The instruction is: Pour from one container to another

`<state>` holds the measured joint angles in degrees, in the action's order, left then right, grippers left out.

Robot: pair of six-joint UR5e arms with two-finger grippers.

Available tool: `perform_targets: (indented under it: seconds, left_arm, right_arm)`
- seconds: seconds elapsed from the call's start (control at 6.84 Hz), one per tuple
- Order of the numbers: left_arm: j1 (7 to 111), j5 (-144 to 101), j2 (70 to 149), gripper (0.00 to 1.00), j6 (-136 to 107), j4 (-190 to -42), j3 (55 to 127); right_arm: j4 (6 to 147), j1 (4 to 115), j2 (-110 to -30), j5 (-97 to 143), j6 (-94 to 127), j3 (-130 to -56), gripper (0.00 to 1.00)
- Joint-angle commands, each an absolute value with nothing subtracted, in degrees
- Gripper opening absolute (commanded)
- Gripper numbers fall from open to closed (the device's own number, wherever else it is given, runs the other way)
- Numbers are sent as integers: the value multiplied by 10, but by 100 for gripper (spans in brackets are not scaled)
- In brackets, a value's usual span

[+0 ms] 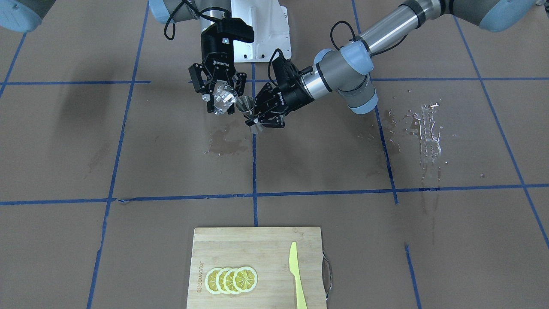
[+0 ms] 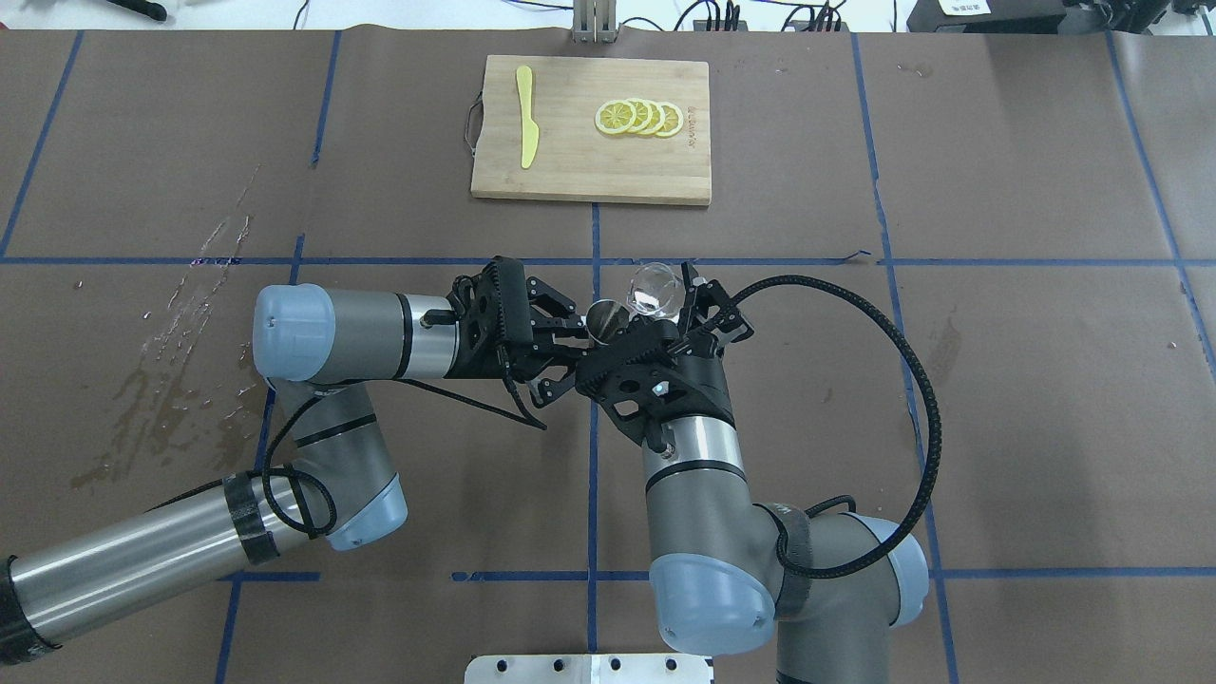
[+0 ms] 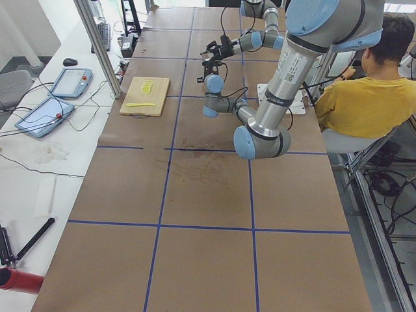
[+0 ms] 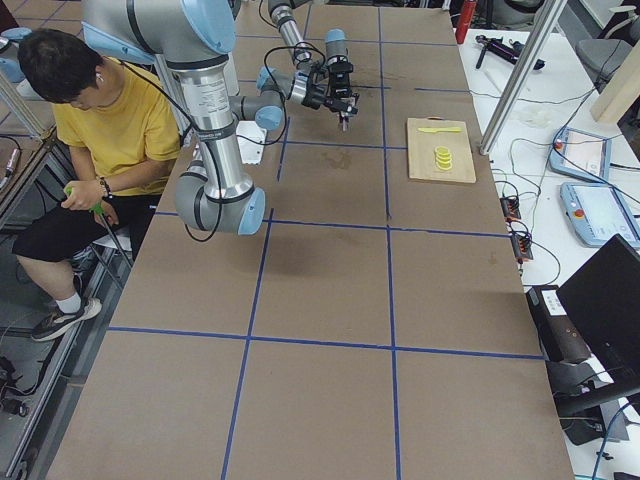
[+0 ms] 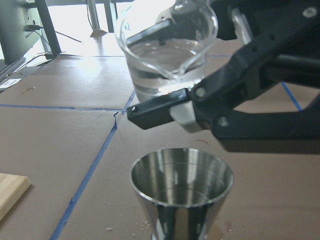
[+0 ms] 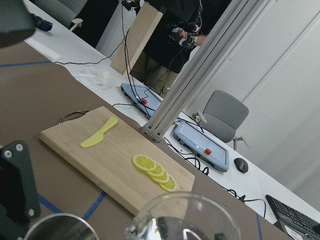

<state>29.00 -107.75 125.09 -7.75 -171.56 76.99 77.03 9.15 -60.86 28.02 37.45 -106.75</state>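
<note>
Clear glass (image 1: pixel 224 98), tilted, water inside, gripped in right hand (image 1: pixel 222 104), lip just above steel jigger (image 1: pixel 245 104). We log left hand (image 1: pixel 257 120) clamped on the jigger.

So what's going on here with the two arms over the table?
The right arm's fingers hold a glass of water, tipped over the jigger, which the left arm's fingers hold up off the table. No stream shows yet, and the jigger looks empty. Wet patches mark the paper below. Across the table lies a board with lemon slices and a yellow knife.
</note>
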Motion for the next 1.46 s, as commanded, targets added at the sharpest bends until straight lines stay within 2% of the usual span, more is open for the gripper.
perform_targets:
  seconds: [0.0, 1.17, 1.32]
  left_arm:
    - [290, -1078, 1252, 0, -78, -1716, 770]
    - [290, -1077, 1252, 0, -78, -1716, 771]
    - [290, -1077, 1252, 0, -78, -1716, 771]
  right_arm:
    - [786, 91, -607, 271, 360, -1068, 0]
    - [843, 84, -594, 236, 326, -1067, 0]
    - [900, 84, -574, 228, 323, -1067, 0]
